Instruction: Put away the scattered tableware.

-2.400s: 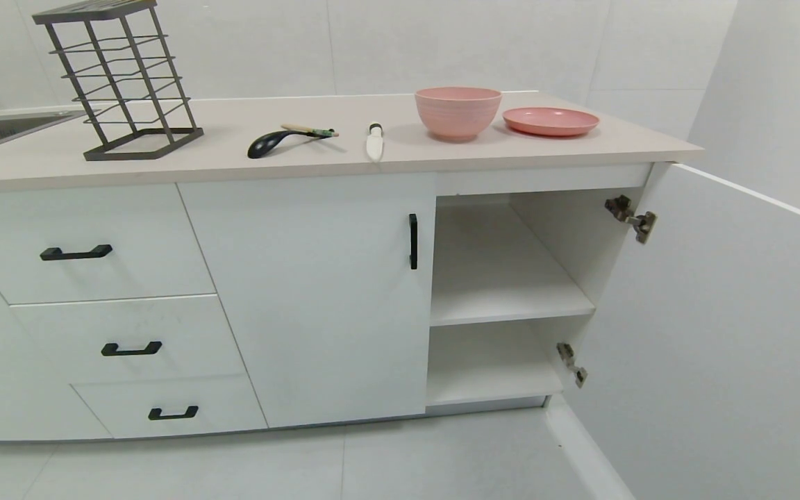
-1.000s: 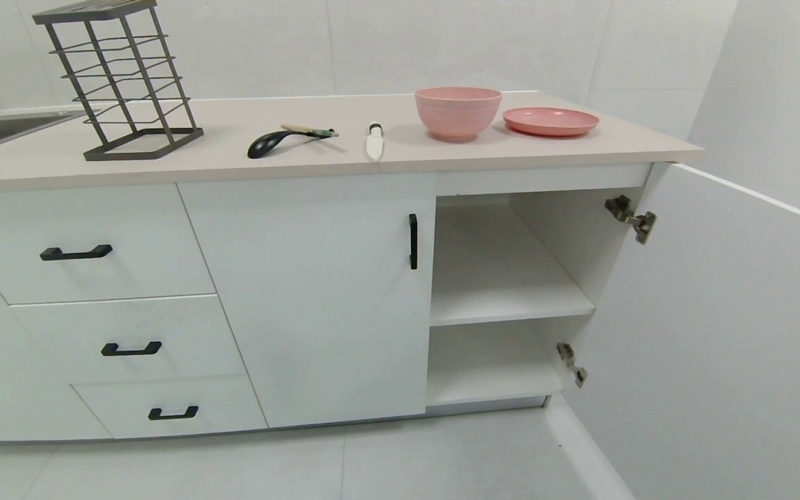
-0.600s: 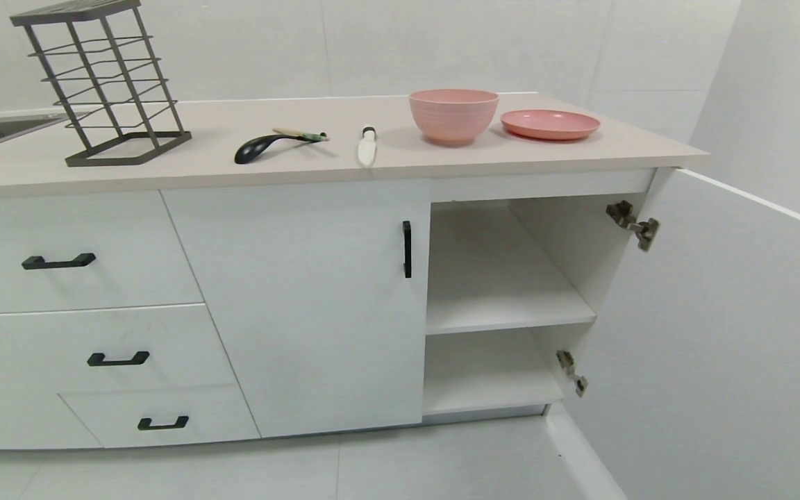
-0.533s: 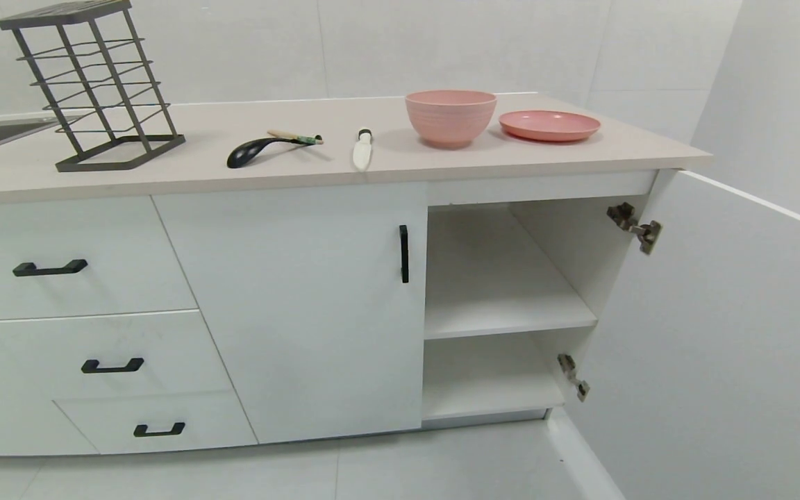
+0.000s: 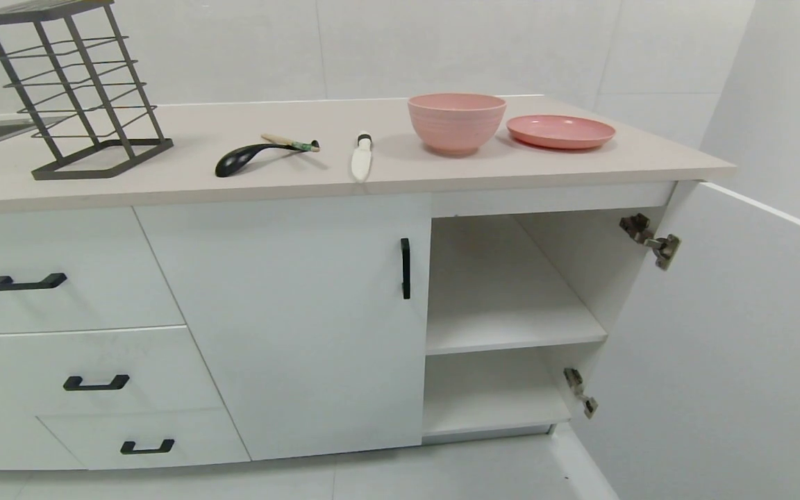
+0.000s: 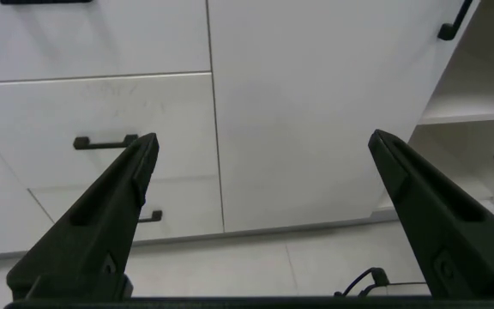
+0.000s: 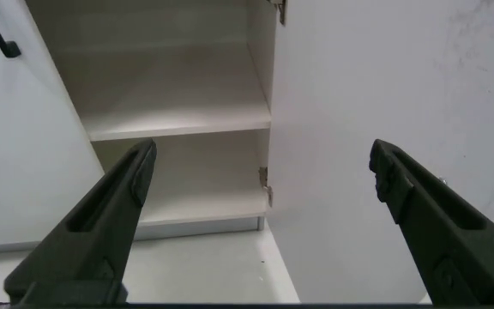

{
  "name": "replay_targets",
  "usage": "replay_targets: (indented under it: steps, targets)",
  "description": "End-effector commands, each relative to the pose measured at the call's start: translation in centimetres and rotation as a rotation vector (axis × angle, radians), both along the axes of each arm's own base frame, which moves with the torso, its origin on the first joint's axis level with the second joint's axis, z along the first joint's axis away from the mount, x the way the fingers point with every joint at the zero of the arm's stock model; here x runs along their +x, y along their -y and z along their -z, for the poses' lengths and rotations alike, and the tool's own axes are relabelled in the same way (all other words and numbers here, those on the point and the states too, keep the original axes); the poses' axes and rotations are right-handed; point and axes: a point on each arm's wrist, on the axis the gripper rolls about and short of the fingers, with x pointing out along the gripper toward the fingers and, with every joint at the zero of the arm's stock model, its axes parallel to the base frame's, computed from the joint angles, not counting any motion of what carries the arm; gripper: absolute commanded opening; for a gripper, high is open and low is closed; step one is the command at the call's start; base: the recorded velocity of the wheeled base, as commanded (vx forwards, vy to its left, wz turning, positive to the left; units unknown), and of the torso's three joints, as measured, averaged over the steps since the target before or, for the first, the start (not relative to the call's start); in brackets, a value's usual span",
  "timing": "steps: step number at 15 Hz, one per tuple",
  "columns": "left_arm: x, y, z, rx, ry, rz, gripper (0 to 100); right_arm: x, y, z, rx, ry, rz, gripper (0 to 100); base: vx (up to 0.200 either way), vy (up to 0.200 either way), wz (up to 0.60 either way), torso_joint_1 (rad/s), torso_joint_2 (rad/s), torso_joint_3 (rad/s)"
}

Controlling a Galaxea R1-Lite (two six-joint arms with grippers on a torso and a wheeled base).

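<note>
**Tableware below, tools higher**

Spread along the counter (image 5: 164, 173), from the robot's left: black spoon (image 5: 240, 156), thin wooden stick (image 5: 291, 143) by its handle, white knife (image 5: 361, 158) (long axis pointing from front edge to wall), pink bowl (image 5: 456, 121), pink plate (image 5: 560, 131). Above counter height, back from them, left tool (image 6: 264, 142) spread wide and empty before the closed door (image 6: 316, 103) and drawers (image 6: 101, 43); right tool (image 7: 262, 148) equally wide, empty, facing the open cabinet shelf (image 7: 178, 120). Probably calls for a reach forward first: bowl and plate nearer the right arm, spoon and knife nearer the left.

Countertop (image 5: 442, 170): rack (image 5: 39, 10), spoon (image 5: 233, 158), knife (image 5: 361, 161), bowl (image 5: 455, 123), plate (image 5: 560, 131).
</note>
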Motion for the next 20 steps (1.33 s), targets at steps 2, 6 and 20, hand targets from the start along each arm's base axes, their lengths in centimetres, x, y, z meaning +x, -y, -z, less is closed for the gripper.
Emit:
replay_targets:
  steps: [2,6,20]
  targets:
    - [0.01,-0.01,0.01,-0.001,-0.002,-0.005,100,0.01,0.0,-0.01,-0.001,0.0,-0.001,100,0.0,-0.2,0.0,0.0,0.0,0.002]
    - [0.01,-0.01,-0.01,-0.001,-0.001,-0.007,100,0.01,0.0,0.0,-0.001,-0.002,-0.001,100,0.0,-0.05,0.0,0.003,0.0,-0.001]
    - [0.01,-0.04,-0.01,-0.001,-0.001,-0.018,100,0.01,0.0,0.0,-0.001,-0.002,-0.001,100,0.071,0.0,0.0,0.002,0.0,0.001]
